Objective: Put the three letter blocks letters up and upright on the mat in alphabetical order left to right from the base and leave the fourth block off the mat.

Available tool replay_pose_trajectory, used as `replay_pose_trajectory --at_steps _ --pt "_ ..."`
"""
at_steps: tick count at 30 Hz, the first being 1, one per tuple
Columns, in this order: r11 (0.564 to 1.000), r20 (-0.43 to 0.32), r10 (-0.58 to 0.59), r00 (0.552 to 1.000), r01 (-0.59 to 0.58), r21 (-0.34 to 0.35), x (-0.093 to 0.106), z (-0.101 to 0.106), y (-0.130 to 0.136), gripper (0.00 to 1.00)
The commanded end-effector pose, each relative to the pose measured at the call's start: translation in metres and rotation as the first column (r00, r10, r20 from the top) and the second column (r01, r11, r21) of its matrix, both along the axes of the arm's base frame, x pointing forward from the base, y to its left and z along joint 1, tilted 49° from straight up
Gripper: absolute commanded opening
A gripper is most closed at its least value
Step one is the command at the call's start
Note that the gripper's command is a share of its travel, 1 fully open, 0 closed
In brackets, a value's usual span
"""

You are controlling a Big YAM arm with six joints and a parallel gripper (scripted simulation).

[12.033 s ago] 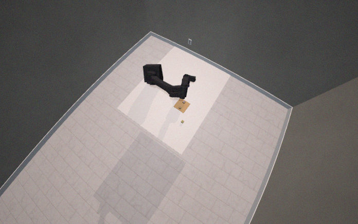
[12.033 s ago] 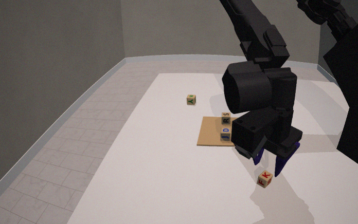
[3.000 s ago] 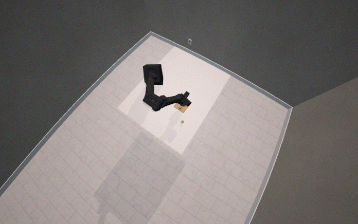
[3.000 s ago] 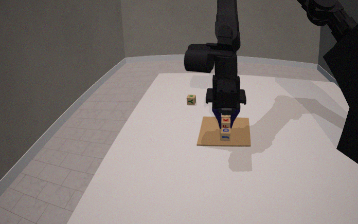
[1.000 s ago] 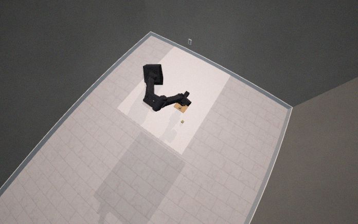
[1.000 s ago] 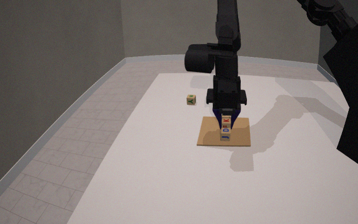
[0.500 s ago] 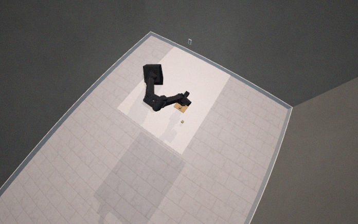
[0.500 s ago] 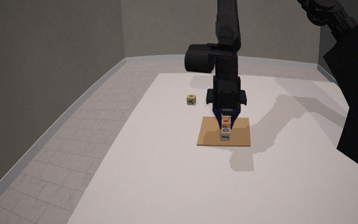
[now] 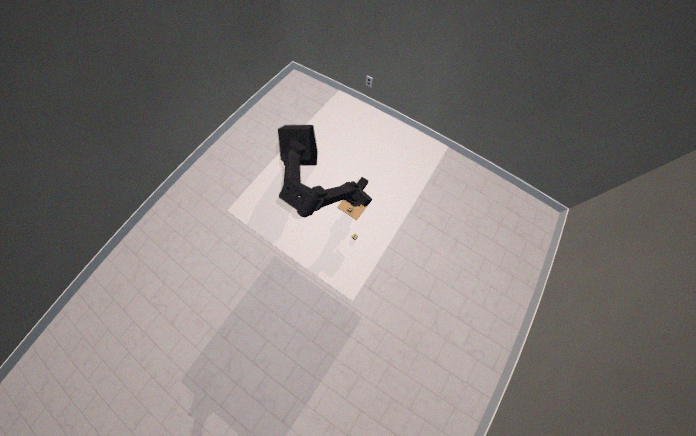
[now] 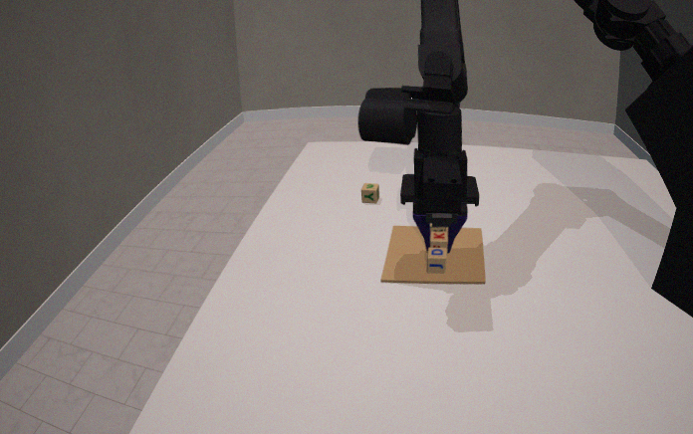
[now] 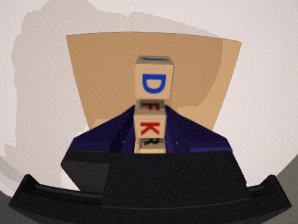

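A tan mat (image 9: 356, 212) (image 10: 403, 255) (image 11: 93, 70) lies flat on the white table. Three wooden blocks stand on it in a tight row running away from my wrist. The D block (image 10: 436, 259) (image 11: 153, 82) is farthest, with a blue D on top. The K block is in the middle, with its red K on top visible in the exterior view. The R block, with a black R, is nearest. My gripper (image 10: 438, 240) (image 11: 150, 110) (image 9: 359, 199) points down over the mat and is shut on the K block. The Y block (image 9: 354, 236) (image 10: 369, 193) lies off the mat.
The white table top (image 10: 307, 307) (image 9: 380, 154) stands on a tiled floor (image 9: 154, 308) with a grey kerb. The arm's base (image 9: 296, 143) stands at the table's right side. Shadows of the arm fall across the table beside the mat.
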State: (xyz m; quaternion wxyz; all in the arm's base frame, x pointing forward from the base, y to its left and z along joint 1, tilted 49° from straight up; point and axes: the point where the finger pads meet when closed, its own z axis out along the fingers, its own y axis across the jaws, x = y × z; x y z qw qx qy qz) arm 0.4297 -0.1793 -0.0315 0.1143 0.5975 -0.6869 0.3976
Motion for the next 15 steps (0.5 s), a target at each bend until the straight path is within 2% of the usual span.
replay_pose_trajectory --at_steps 1,12,13,15 --pt "1.000 -0.008 0.005 1.000 -0.005 0.001 0.0017 -0.0041 -0.0028 0.20" --pt "1.000 -0.012 0.004 1.000 -0.004 0.001 -0.0002 -0.0052 -0.0025 0.20" --pt "1.000 -0.012 0.004 1.000 -0.004 0.001 -0.0002 -0.0052 -0.0025 0.24" --pt "1.000 -0.012 0.004 1.000 -0.004 0.001 -0.0002 -0.0052 -0.0025 0.24"
